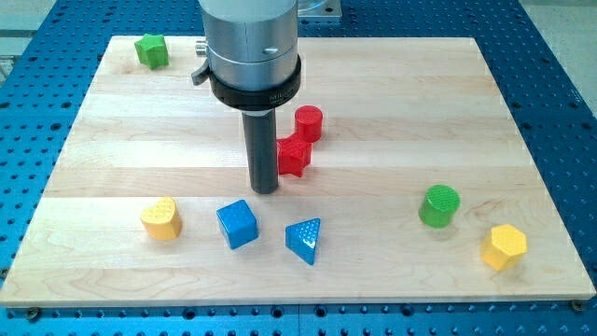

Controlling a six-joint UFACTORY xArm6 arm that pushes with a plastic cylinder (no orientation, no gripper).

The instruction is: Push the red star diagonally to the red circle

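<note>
Red star (293, 156) touches red circle (309, 122), my tip (265, 189) just left.

The arm's grey housing (250, 42) ran off the view's top, so you saw nothing above it. It covered part of the wooden board (392, 93) behind it. The rod hid the left edge of the red star (294, 156), so you could not tell whether my tip (265, 189) touched it. The star overlapped the red circle (309, 122) at its lower left.
</note>
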